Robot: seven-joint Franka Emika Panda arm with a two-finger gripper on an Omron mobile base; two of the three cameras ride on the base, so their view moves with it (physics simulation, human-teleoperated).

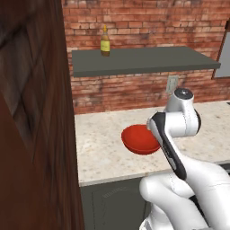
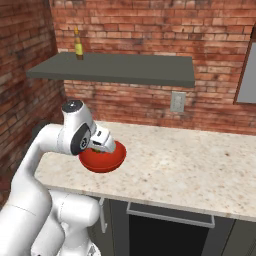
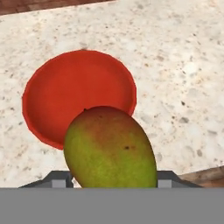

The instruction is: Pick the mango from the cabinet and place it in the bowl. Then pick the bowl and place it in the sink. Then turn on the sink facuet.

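- The hand (image 3: 113, 186) was closed on the mango (image 3: 110, 148), held above the near edge of the bowl (image 3: 74, 94).
- The bowl sat empty on the speckled countertop (image 3: 183, 65), under the wrist in both base views.
- Judged progress: mango out of the cabinet (image 1: 143, 60); release into the bowl, moving it to the sink and opening the faucet remained.
- A yellow bottle (image 1: 105, 42) stood on the shelf.

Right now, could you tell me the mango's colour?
Yellow-green with a reddish-brown blush on the mango, best seen in the hand view.
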